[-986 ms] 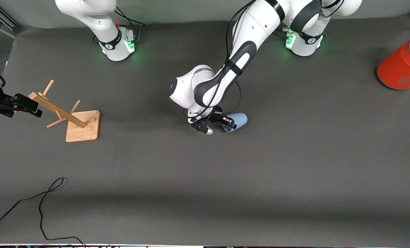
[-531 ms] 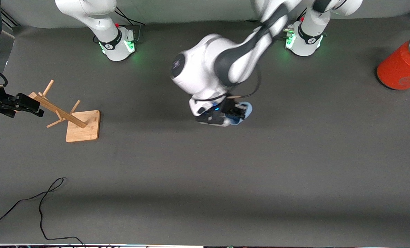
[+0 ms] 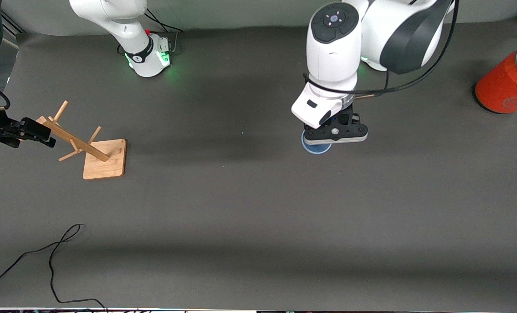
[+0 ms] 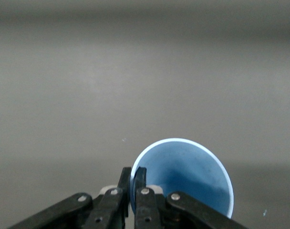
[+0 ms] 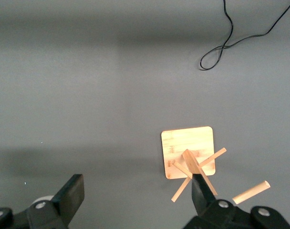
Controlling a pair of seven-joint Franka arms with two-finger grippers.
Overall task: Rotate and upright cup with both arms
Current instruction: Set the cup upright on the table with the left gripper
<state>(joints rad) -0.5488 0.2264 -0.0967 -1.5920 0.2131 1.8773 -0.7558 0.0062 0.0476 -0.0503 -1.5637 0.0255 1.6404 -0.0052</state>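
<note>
Pinching cup [image 4: 183, 176] rim: left pincer [image 4: 134, 174] clamped on thin wall; light, rigid, slippery. Right pincer [image 5: 135, 191] wide, waiting over rack [image 5: 190, 160].

A wooden rack [image 3: 84, 145] with pegs stands on a square base under the right arm's spread jaws. A black cable [image 3: 45, 261] loops on the grey surface [image 3: 241, 217], well apart from both jaws. An orange can [image 3: 508, 82] stands upright, well apart from the left jaws.
</note>
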